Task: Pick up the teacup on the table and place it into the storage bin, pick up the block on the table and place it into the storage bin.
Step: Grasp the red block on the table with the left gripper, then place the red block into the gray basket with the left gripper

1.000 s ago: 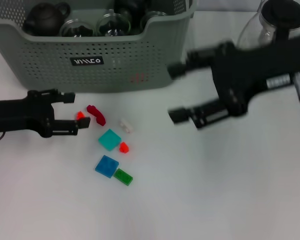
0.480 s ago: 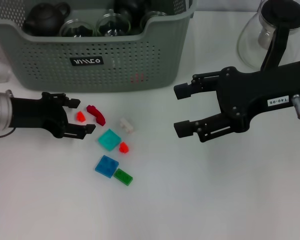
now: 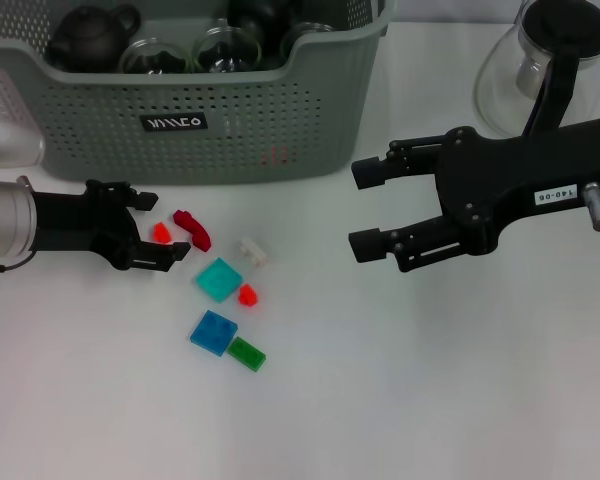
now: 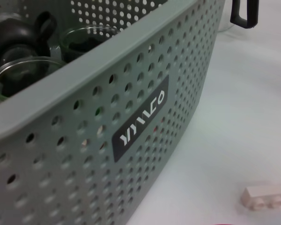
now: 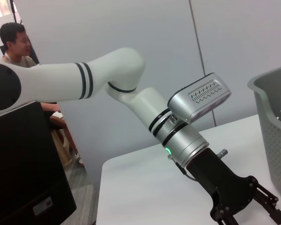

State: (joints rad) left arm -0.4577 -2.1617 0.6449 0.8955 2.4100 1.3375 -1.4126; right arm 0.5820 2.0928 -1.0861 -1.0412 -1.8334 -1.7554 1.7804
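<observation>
Left tool [image 3: 158, 234] low on bench [image 3: 400, 380], spread open astride small red block [image 3: 161, 233] for gripping; right tool [image 3: 365, 208] idle, open, empty.

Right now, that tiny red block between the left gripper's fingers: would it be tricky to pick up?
Probably a little. The small red block looks like hard plastic, so likely stiff and very light. Being so small between the open left gripper fingers, it might skid or pop out if pinched off-centre. It sits flat, so rolling seems unlikely.

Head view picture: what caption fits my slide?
Left gripper open around a small red block near the storage bin; right gripper open, empty.
</observation>
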